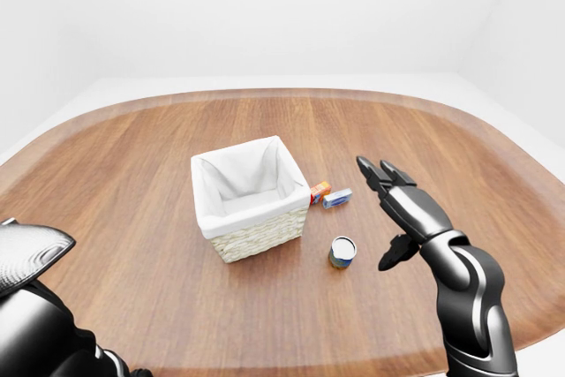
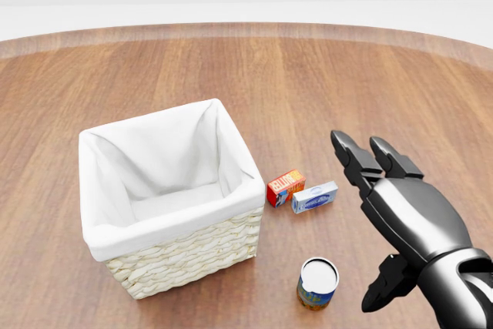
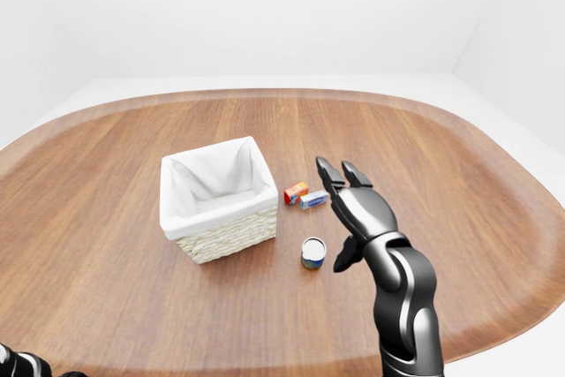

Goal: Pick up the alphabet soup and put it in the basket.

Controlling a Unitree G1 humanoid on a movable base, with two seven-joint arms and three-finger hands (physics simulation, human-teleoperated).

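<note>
The alphabet soup can point(image 2: 317, 283) stands upright on the wooden table, its white lid up, low in the head view. To its left sits the wicker basket point(image 2: 185, 256) with a white cloth lining, nothing inside it. My right hand point(image 2: 381, 221) hovers just right of the can, fingers point(image 2: 348, 152) spread and open, thumb point(image 2: 384, 287) pointing down toward the table; it touches nothing. In the left-eye view only my left arm point(image 1: 26, 258) shows at the bottom left corner; the hand itself is out of sight.
A small red-orange box point(image 2: 286, 187) and a blue-white box point(image 2: 314, 197) lie side by side between the basket and my right hand. The round wooden table point(image 1: 132, 147) stretches wide on all sides, ringed by white floor.
</note>
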